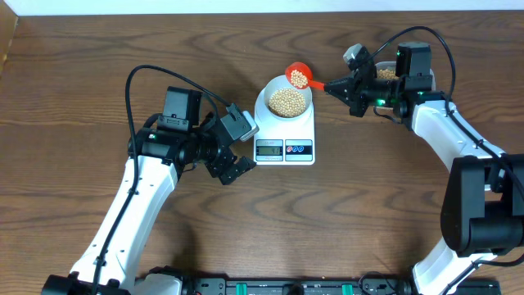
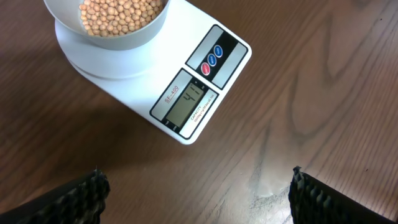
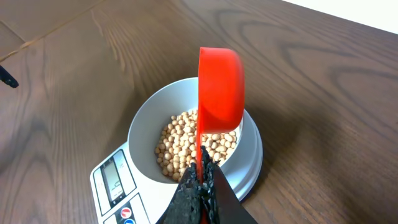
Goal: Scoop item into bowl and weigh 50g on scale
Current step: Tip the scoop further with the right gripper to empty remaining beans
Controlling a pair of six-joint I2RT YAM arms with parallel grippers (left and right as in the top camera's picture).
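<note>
On top of scale: bowl, white, round, glossy, bluish inside, approx half full of beans (small, smooth, beige). Scale's display looks like 41, so prob close, few g left imo. At scale's far-right corner: right gripper clamped on handle of red plastic scoop, some beans in it, above bowl rim. Just left of scale's display end: left gripper spread wide, empty. Wood-grain table.

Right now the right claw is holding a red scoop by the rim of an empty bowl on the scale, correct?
Not empty: the right wrist view shows the bowl holds beans. Otherwise yes, the right claw holds the red scoop by its rim, on the scale.
</note>
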